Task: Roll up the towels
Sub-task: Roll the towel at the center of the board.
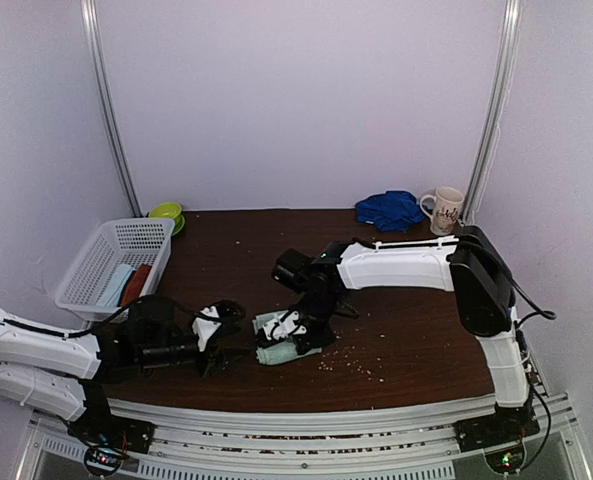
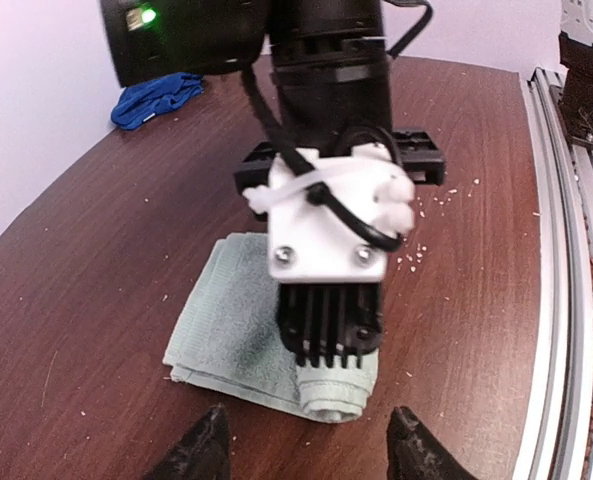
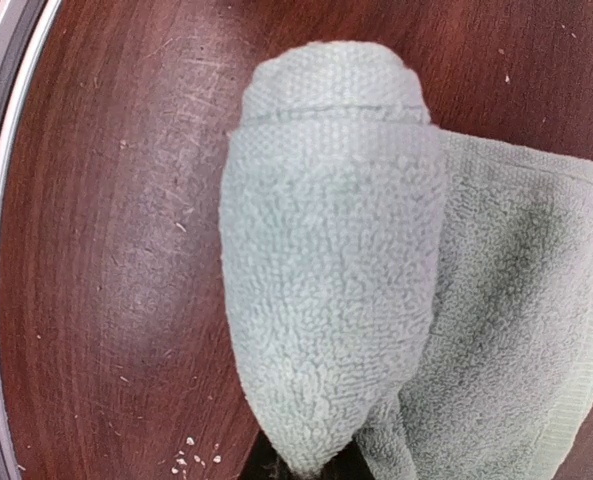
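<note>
mint-green towel [image 1: 274, 342] sits low centre of the top view on the dark wood table [image 1: 406, 300], near the table's lower edge. Partly rolled: one side wound into a tight roll, the rest spread flat beside it. In the right wrist view the mint-green towel [image 3: 326, 260] fills mid-frame, with the roll running top to bottom and the flat part off to the right. In the left wrist view [image 2: 236, 320] the flat part is on the left and the roll on the right, its end poking out below the other arm's gripper

right gripper [image 1: 301, 335] points down onto the towel, jaws clenched on the roll. Its dark fingertips [image 3: 276, 468] barely show at the bottom edge of the right wrist view, and the cloth narrows into them. Seen from the left wrist view, the right gripper [image 2: 328, 345] sits on top of the roll, mid-frame

left gripper [image 1: 228, 338] is just left of the towel in the top view, apart from it, jaws released with nothing between. Its two black fingers [image 2: 208, 450] are at the bottom of the left wrist view with bare table between them and the towel edge just above

blue towel [image 1: 388, 209] is a crumpled heap at the upper right of the table, just beside a white patterned mug [image 1: 446, 210]; cannot tell if they touch. It also shows upper left in the left wrist view [image 2: 156, 100]

white plastic basket [image 1: 84, 262] is at the left of frame, with a pale blue item and a reddish item inside. Green dishes [image 1: 166, 213] sit just above it. Pale crumbs [image 1: 351, 365] are scattered lower right of the mint-green towel. A metal rail [image 2: 566, 250] runs down the right side of the left wrist view
</note>
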Controlling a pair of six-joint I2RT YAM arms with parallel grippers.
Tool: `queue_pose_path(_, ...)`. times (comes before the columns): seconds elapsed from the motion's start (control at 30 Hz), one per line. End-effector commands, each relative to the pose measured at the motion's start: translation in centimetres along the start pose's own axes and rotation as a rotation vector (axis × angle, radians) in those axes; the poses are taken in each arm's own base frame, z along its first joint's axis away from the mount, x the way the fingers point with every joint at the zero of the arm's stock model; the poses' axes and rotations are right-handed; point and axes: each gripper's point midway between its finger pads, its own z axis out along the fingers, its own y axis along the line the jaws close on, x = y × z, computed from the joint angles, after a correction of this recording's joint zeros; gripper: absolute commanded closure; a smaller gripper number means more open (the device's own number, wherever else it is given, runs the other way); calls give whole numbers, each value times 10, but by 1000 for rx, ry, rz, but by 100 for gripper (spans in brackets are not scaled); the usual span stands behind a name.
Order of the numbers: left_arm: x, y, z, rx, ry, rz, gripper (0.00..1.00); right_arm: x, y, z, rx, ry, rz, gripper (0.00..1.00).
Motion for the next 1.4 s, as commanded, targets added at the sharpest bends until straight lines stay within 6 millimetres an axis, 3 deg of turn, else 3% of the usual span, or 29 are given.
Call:
queue_pose_path(0.0, -20, 1, -6, -37, -95, 100, 46, 35, 40, 29, -286, 95, 142, 100)
queue_pose_path(0.23, -11, -19, 4, 19, -58, 198, 46, 33, 23, 25, -346, 78, 218, 100)
queue_pose_path(0.47, 10, -41, 34, 45, 78, 319, 46, 29, 16, 32, -353, 77, 239, 100)
queue_pose_path(0.67, 15, -47, 54, -7, 136, 411, 46, 27, 14, 35, -353, 72, 244, 100)
queue_pose_path(0.83, 11, -40, 62, -71, 151, 452, 45, 28, 15, 36, -364, 72, 248, 100)
queue_pose_path(1.1, 24, -33, 79, -143, 241, 506, 41, 29, 18, 39, -376, 75, 247, 100)
queue_pose_path(1.37, 39, -20, 89, -219, 338, 515, 47, 29, 21, 41, -389, 80, 241, 100)
